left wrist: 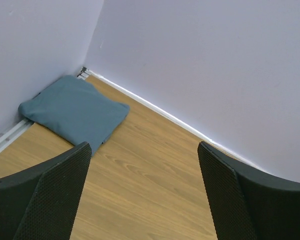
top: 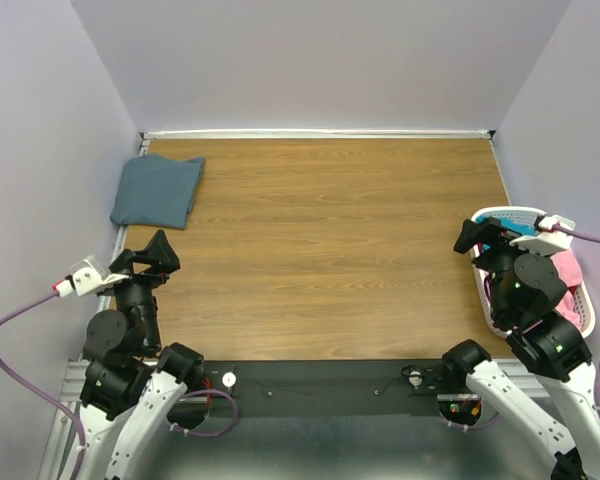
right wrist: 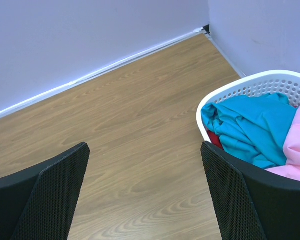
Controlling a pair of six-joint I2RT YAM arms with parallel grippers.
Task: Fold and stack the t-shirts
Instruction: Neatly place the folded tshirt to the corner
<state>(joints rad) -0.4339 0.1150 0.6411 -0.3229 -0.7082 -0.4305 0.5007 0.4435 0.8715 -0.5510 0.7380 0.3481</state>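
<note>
We log both jaws apart: left gripper (left wrist: 144, 148) facing the folded blue-grey t-shirt (top: 158, 190) in the corner, right gripper (right wrist: 145, 146) beside the basket (right wrist: 250, 86) — teal t-shirt (right wrist: 245, 127) and pink t-shirt (right wrist: 297, 150) inside.

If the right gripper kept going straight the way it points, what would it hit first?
Most likely the bare tabletop, then the back wall. The right gripper is open, and the white basket lies off to its right, seemingly outside that line.

No legible text, label, brand, number or sign anywhere.
</note>
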